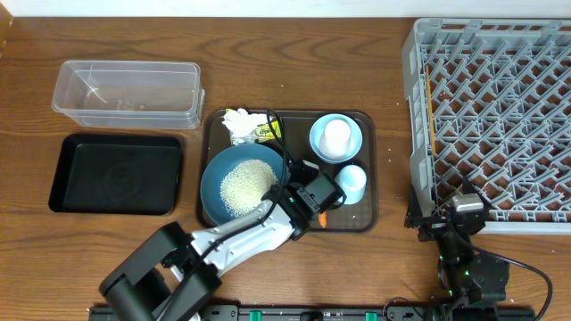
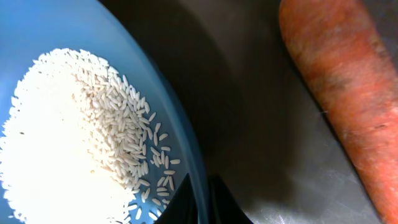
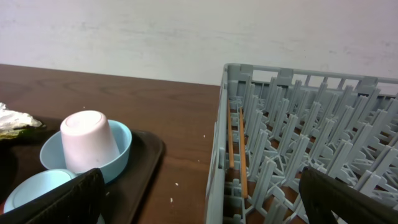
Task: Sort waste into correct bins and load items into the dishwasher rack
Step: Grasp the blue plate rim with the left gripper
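The large dark-blue dish (image 1: pixel 214 187) holds a heap of white rice (image 1: pixel 247 185) on the brown tray. My left gripper (image 1: pixel 290 190) is shut on the dish's right rim; in the left wrist view its fingers (image 2: pixel 208 200) pinch the rim, one on each side, with the rice (image 2: pixel 68 143) to the left and the orange carrot (image 2: pixel 348 106) to the right. Only a bit of the carrot (image 1: pixel 323 217) shows under the left arm in the overhead view. My right gripper (image 1: pixel 444 212) is open and empty by the grey rack's (image 1: pixel 491 116) front left corner.
Crumpled tissue (image 1: pixel 237 122) and the yellow-green wrapper (image 1: pixel 266 132) lie at the brown tray's (image 1: pixel 370 192) back. A white cup (image 1: pixel 335 135) stands upside down in the pale-blue bowl (image 1: pixel 352 145); a pale-blue cup (image 1: pixel 351 183) is beside it. The clear tub (image 1: pixel 128 92) and black tray (image 1: pixel 116 174) stand at the left.
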